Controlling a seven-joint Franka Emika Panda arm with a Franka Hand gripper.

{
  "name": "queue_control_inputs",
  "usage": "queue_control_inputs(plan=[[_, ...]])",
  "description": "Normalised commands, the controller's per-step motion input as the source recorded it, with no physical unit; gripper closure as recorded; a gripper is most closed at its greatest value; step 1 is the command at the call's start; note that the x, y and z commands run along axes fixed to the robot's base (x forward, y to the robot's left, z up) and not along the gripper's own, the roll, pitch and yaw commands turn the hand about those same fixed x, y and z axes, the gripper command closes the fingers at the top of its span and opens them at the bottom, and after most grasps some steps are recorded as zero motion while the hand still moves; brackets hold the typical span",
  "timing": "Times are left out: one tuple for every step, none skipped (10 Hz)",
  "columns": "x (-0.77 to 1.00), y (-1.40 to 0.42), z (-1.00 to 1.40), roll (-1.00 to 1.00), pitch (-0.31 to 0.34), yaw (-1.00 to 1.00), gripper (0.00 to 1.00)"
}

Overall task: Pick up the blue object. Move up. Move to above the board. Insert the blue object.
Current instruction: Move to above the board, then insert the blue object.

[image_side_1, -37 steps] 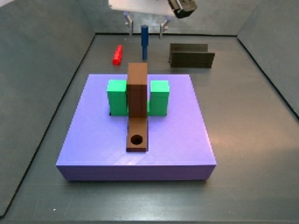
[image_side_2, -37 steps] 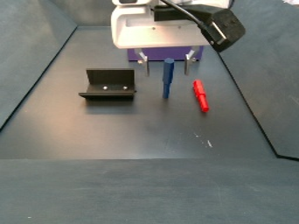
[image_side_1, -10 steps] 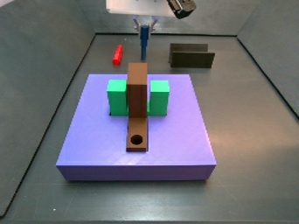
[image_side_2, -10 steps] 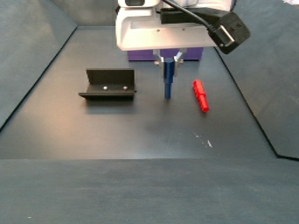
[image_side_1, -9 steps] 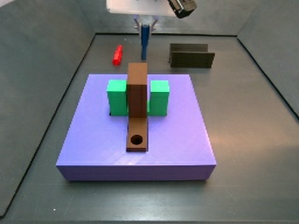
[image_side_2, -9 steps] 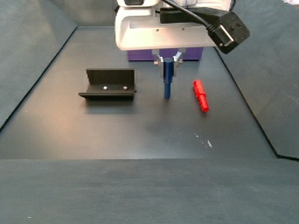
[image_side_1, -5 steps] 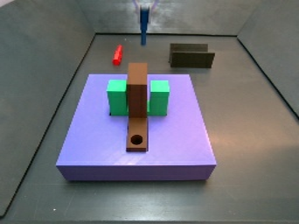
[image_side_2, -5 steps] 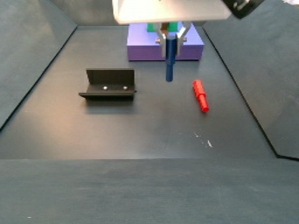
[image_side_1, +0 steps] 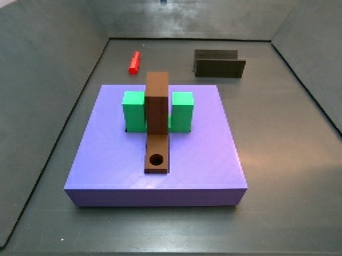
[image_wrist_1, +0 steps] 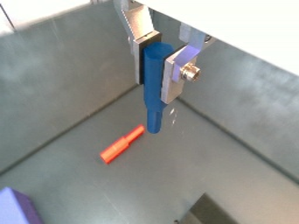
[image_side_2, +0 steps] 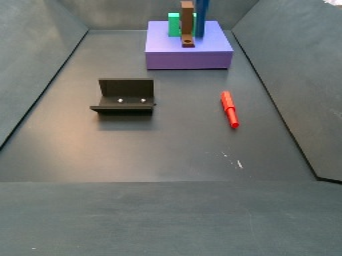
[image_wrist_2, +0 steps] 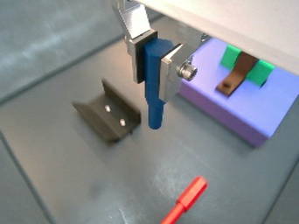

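Claw [image_wrist_2: 153, 54] grips the blue rod [image_wrist_2: 155, 85] between its silver fingers [image_wrist_1: 181, 70], seen in both wrist views; the rod hangs upright, clear of the desk [image_side_2: 160, 150]. Below lie the red stick [image_wrist_2: 183, 202] and the fixture [image_wrist_2: 108, 111]. Farther off, the purple slab [image_side_1: 158, 150] carries two green blocks [image_side_1: 135, 110] and the brown board [image_side_1: 158, 118], whose hole [image_side_1: 158, 160] is empty.

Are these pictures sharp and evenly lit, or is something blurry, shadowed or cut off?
In both wrist views the gripper, jaws shut on the blue object, looks sharp, while the red stick below is soft. In a side view the light is flat and even; the board casts no strong shadow. In a side view the blue object is cut off by the frame edge.
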Motion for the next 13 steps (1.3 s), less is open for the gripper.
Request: queue_control_inputs(plan=[[0.04,-0.01,0.77,0.02,0.091,0.01,1.00],[0.02,-1.40,0.21,0.04,0.122,-0.21,1.00],[0.02,-1.40,0.20,0.04,0.102,-0.19,1.00],[0.02,-1.40,0.21,0.05,0.085,-0.10,1.00],[0.03,-1.40,0.21,-0.01,0.074,-0.05,1.00],[0.04,-1.40,0.22,-0.01,0.088,-0.02,1.00],[0.05,-1.40,0.23,-0.01,0.098,0.00,1.00],[0.07,-1.40,0.22,-0.01,0.105,0.00,1.00],[0.11,-1.40,0.23,0.01,0.126,0.01,1.00],[0.11,-0.87,0.15,0.01,0.149,0.01,1.00],[0.10,-0.41,0.09,0.02,0.156,0.00,1.00],[0.07,-0.25,0.05,0.02,0.129,0.01,1.00],[0.00,-0.01,-0.02,0.01,0.000,0.00,1.00]])
